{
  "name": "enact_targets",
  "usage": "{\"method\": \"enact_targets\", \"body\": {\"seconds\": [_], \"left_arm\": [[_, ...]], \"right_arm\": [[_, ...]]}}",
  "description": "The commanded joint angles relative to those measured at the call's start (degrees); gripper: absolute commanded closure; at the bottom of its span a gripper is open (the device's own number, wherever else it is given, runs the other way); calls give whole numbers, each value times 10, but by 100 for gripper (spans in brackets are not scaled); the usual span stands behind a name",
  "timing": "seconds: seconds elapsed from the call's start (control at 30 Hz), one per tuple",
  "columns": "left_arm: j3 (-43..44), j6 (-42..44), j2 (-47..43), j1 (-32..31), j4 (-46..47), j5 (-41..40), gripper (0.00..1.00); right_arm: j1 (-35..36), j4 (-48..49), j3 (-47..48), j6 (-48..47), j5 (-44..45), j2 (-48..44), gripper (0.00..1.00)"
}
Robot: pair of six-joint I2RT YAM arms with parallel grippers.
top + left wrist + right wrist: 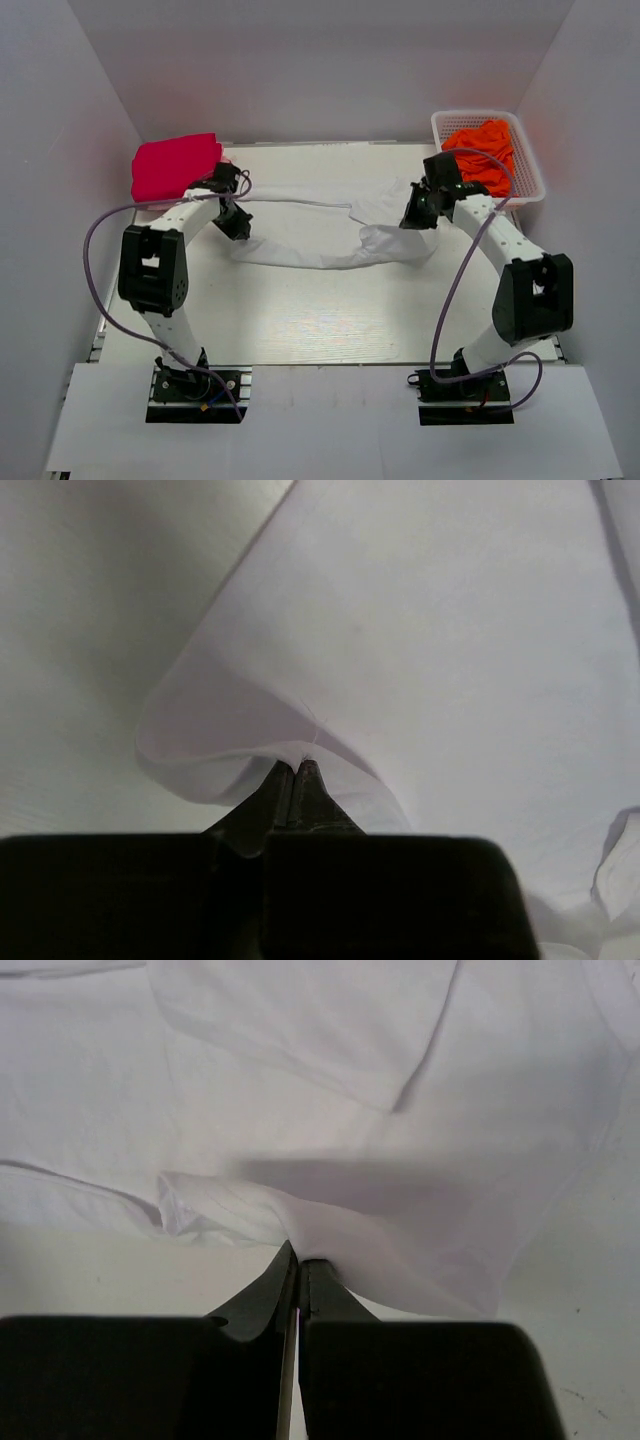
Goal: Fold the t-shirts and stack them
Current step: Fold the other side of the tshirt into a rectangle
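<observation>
The white shirt (320, 228) is thin, limp cloth. It weighs next to nothing, sags wherever I don't support it, and I reckon it could slide out of a shallow pinch, so hems and fold edges are the places to hold. It lies across the middle of the tabletop (300, 320), stretched between my two arms. My left gripper (297, 770) is pressed together on a raised fold at the shirt's left end. My right gripper (298, 1260) is also pressed together, nipping a bunched edge at the right end. The red shirt (175, 166) sits at the far left corner. The orange shirts (484, 150) wait in the basket (533, 180) at far right.
</observation>
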Motion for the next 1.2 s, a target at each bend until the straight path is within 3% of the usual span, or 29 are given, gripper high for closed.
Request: {"method": "enact_targets", "body": {"seconds": [0.0, 0.4, 0.77, 0.8, 0.9, 0.93, 0.97, 1.0, 1.03, 1.13, 1.17], "left_arm": [[54, -7, 15, 19, -34, -14, 100], [136, -7, 64, 31, -1, -27, 100], [245, -1, 161, 31, 0, -77, 100], [260, -1, 169, 31, 0, -84, 97], [294, 21, 203, 31, 16, -78, 48], [306, 22, 211, 31, 16, -78, 40], [314, 30, 216, 31, 23, -72, 21], [334, 43, 216, 25, 23, -72, 18], [341, 55, 222, 25, 31, -72, 18], [350, 91, 205, 13, 41, -60, 7], [332, 91, 196, 8, 47, -60, 5]], "right_arm": [[-15, -4, 51, -6, 10, 17, 100], [-38, 51, 204, -60, 59, 124, 100], [-60, 66, 333, -104, 21, 253, 100], [-61, 61, 343, -107, 24, 263, 100], [-62, 52, 397, -112, 35, 328, 100], [-62, 58, 404, -116, 54, 348, 100], [-63, 61, 424, -118, 66, 357, 100], [-63, 70, 429, -138, 66, 376, 95], [-62, 72, 437, -152, 43, 392, 74], [-56, 54, 480, -175, 0, 393, 37], [-54, 65, 466, -176, -4, 386, 31]]}}
